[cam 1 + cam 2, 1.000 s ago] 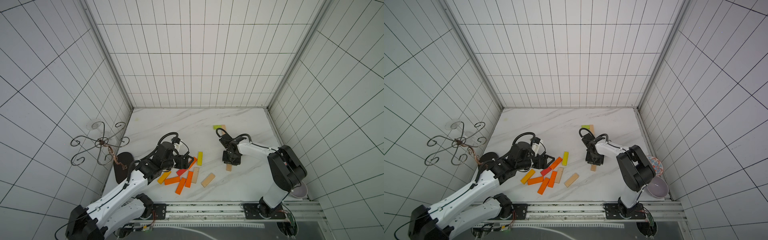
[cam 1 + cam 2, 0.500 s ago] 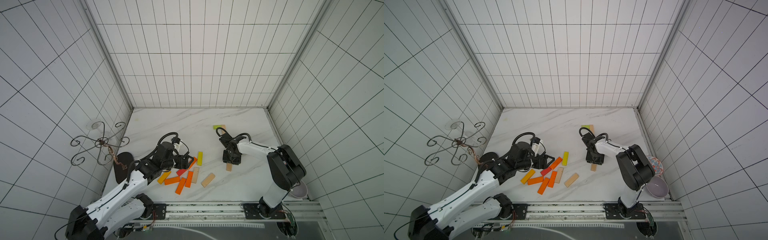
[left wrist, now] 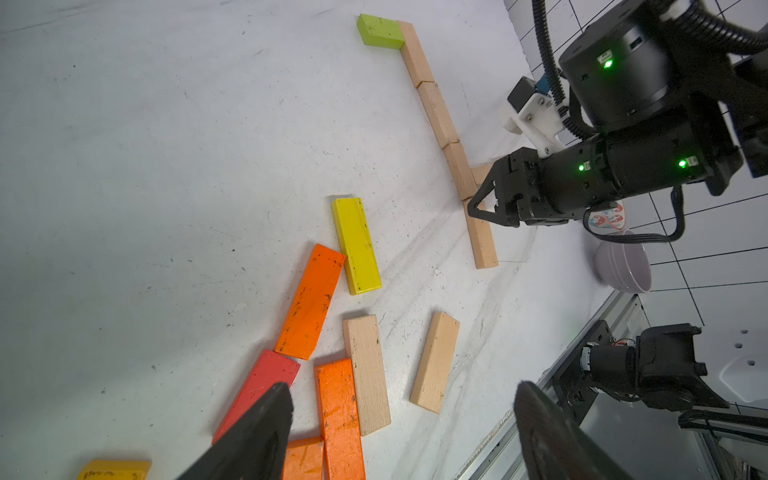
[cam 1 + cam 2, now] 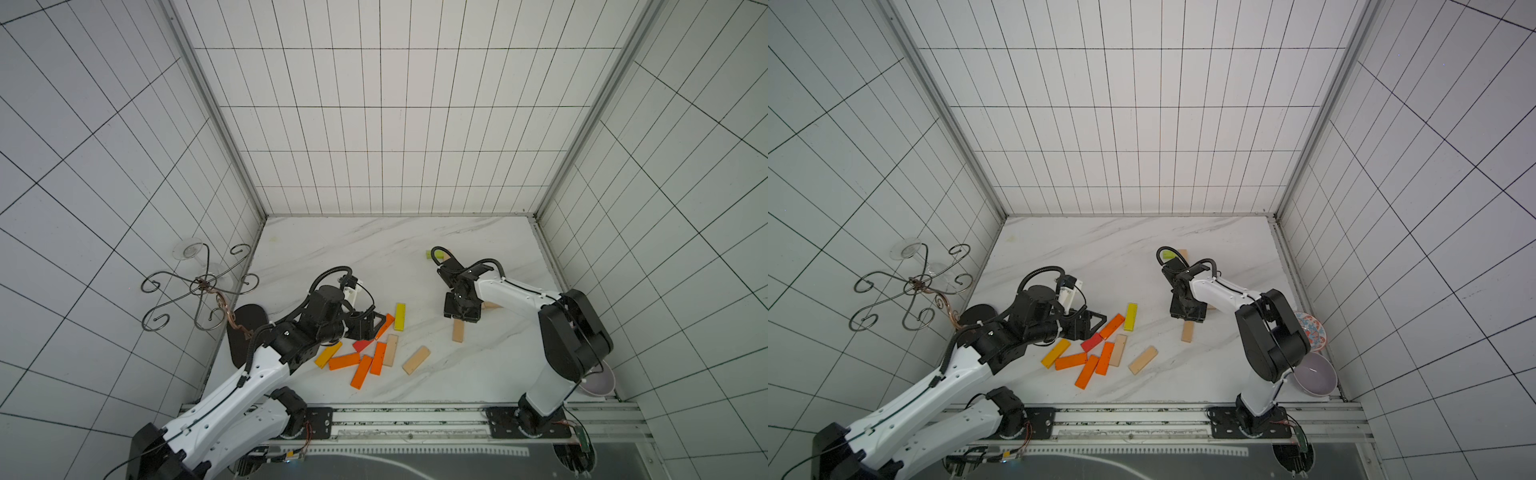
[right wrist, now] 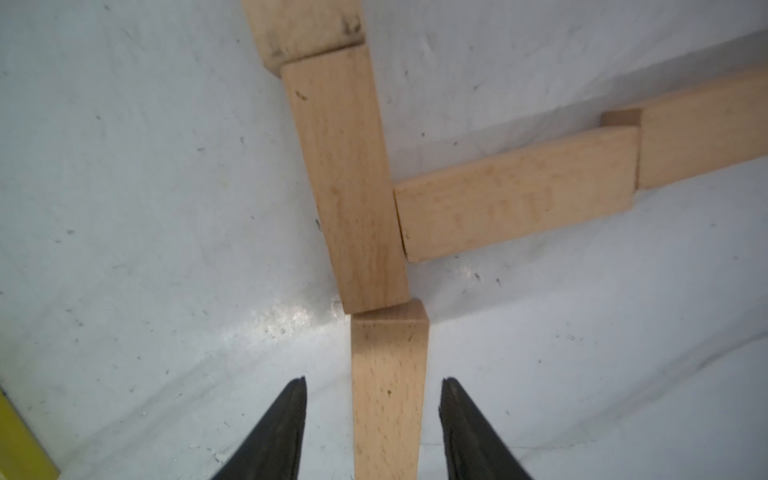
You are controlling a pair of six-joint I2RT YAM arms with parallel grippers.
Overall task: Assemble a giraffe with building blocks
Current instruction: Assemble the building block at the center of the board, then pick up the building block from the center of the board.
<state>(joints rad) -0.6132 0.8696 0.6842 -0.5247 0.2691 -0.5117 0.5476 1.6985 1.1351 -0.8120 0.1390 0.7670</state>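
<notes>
At left, left gripper (image 3: pixel 403 390) spread wide and empty, well above loose blocks (image 3: pixel 309 301). Toward the right, flat wooden giraffe (image 3: pixel 437 110) on the table (image 4: pixel 374 249), green head (image 3: pixel 380 31) at the far end. Right gripper (image 5: pixel 374 380) parted astride the leg block (image 5: pixel 388 407), not touching. Likely risk: clipping that leg while backing off, knocking it crooked.
</notes>
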